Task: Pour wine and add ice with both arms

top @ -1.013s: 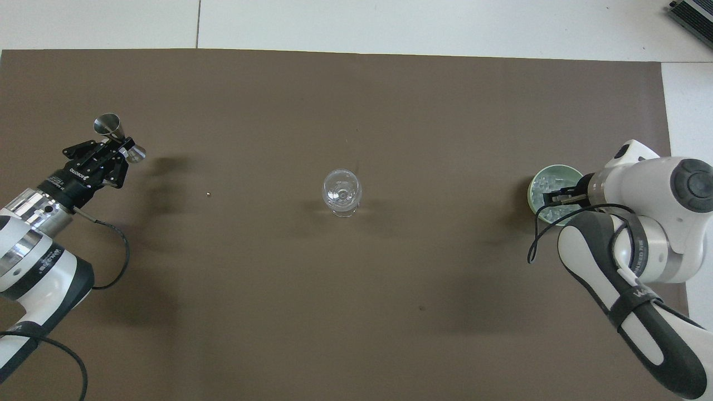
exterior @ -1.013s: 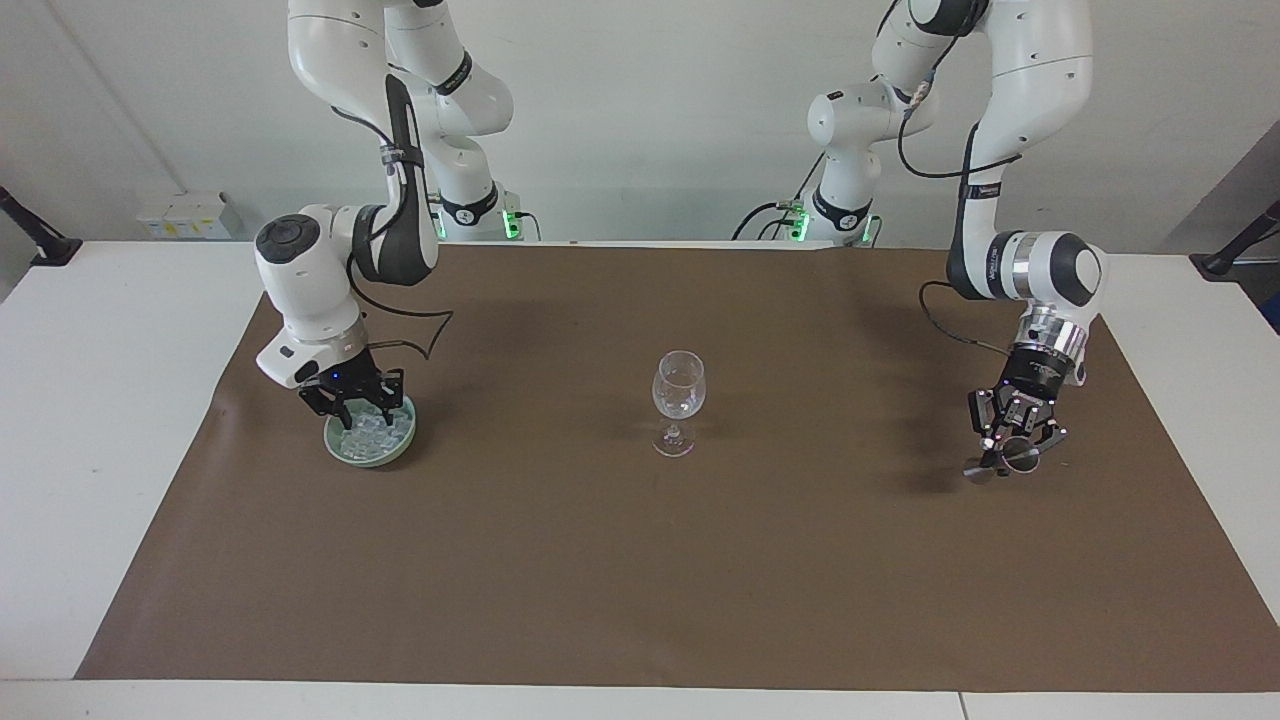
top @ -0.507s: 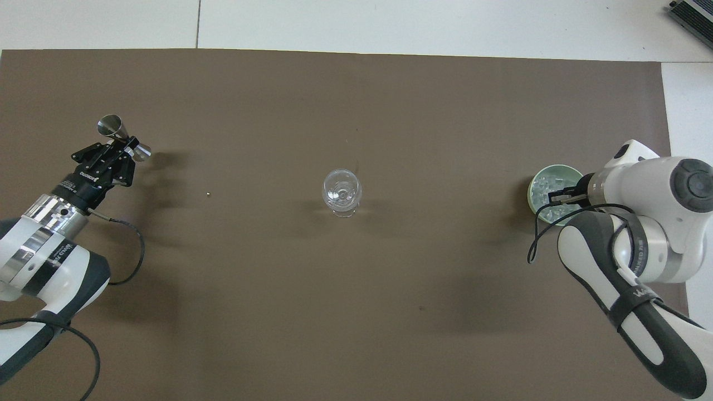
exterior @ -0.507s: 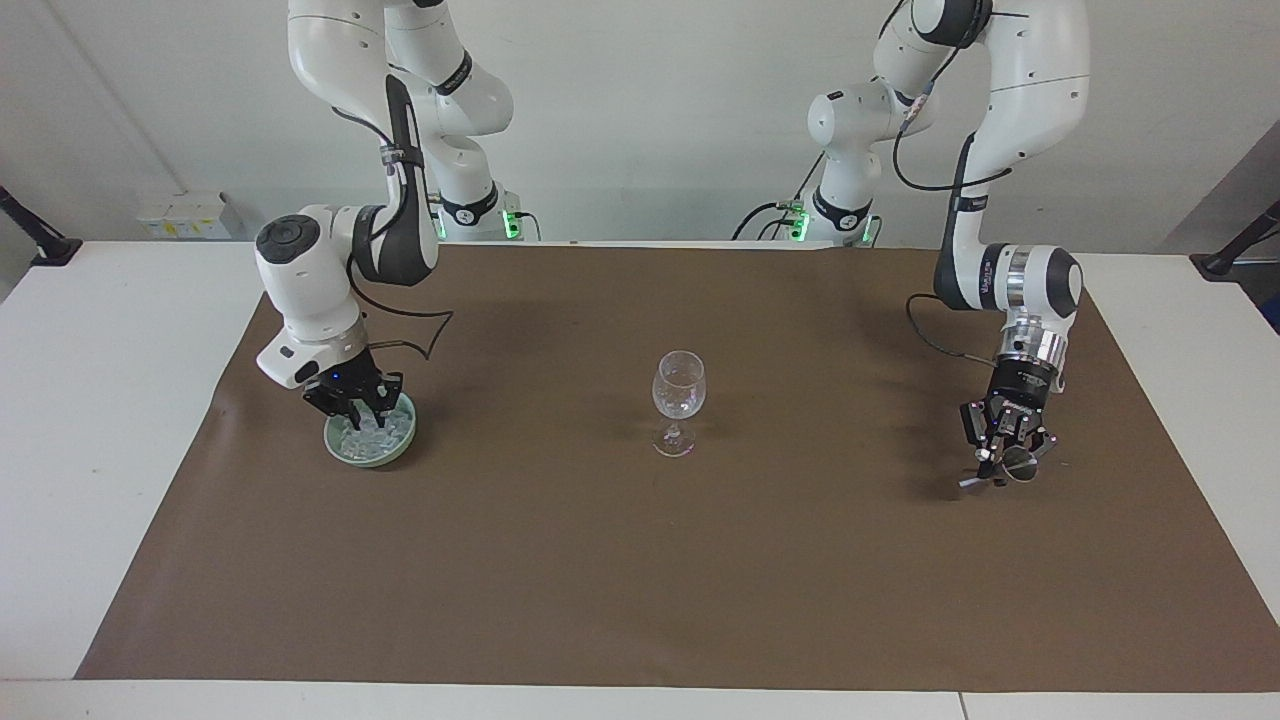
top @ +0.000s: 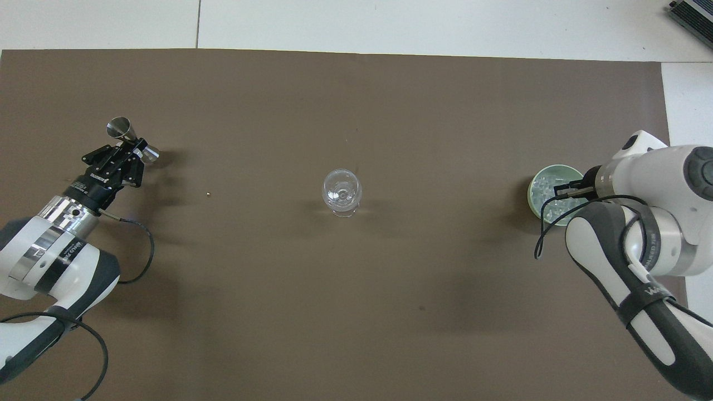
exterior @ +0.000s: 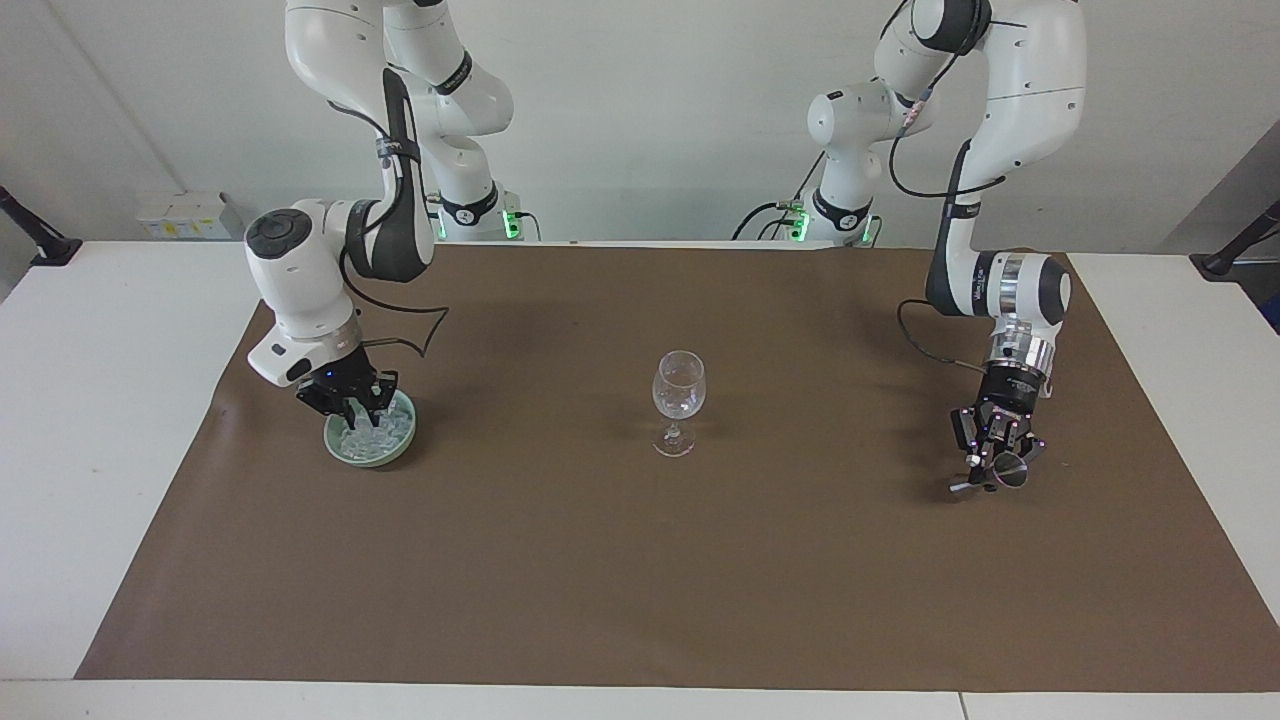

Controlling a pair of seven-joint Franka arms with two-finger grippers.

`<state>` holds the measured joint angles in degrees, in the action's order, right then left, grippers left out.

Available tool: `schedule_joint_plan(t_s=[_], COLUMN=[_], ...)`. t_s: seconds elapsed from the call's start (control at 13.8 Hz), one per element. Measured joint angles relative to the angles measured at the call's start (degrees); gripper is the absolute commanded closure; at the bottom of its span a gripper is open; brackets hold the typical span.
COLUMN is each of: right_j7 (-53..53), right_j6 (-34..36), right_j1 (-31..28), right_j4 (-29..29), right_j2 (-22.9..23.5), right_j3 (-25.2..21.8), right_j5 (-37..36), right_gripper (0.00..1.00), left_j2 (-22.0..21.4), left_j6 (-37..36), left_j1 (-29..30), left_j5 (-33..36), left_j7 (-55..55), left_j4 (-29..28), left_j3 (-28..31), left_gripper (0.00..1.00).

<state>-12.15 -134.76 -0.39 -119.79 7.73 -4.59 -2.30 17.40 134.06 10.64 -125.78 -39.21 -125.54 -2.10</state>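
Note:
A clear stemmed glass stands upright at the middle of the brown mat. The ice fills a pale green bowl toward the right arm's end. My right gripper reaches down into that bowl, fingertips closed among the cubes. Toward the left arm's end, my left gripper is shut on the waist of a steel jigger, which lies tilted just above the mat. Wine is out of view.
The brown mat covers most of the white table. A tiny pale speck lies on the mat between the jigger and the glass.
The right gripper's fingers closed in the ice bowl. The left gripper swung more upright and shifted slightly toward the glass with the jigger in it.

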Motion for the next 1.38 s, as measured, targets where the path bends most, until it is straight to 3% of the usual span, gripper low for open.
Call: schedule_joint_plan(t_s=[0.29,0.65,0.72,0.87,0.94,1.09,1.23,1.38], right_j7=[3.64,16.94,20.44,29.19,34.02,42.79,48.43,52.86], right_j6=[9.16,17.46,18.48,18.78,18.16,14.49,10.58,6.06], right_j1=[0.08,0.34,0.45,0.64,0.78,0.99,1.09,1.22], right_j4=[5.58,11.66,13.25,15.57,16.02,16.12,16.12,16.14], right_j2=[-2.78,-5.13,-5.15,-5.15,-5.13,-4.94,-4.62,-3.96], right_j3=[1.37,9.05,11.04,16.31,19.27,25.07,28.86,31.65], right_j5=[0.00,0.02,0.03,0.11,0.14,0.14,0.47,2.28], right_gripper=[1.00,1.00,1.00,1.00,1.00,1.00,1.00,1.00], left_j2=[0.81,1.26,1.26,1.27,1.27,1.27,1.27,1.27], left_j6=[0.00,0.00,0.00,0.00,0.00,-0.07,-0.28,-0.46], left_j1=[-0.24,-0.44,-0.41,-0.39,-0.39,-0.39,-0.35,0.18], left_j5=[-0.21,-0.24,-0.25,-0.25,-0.25,-0.26,-0.28,-0.30], left_j7=[0.97,2.15,2.17,2.20,2.24,2.26,2.28,2.31], left_j4=[0.00,0.00,-0.02,-0.19,-0.28,-0.49,-0.99,-1.51], left_j3=[-0.04,0.11,0.28,0.47,0.47,0.47,0.52,0.61], left_gripper=[1.00,0.99,0.89,0.39,0.31,0.28,0.00,0.00])
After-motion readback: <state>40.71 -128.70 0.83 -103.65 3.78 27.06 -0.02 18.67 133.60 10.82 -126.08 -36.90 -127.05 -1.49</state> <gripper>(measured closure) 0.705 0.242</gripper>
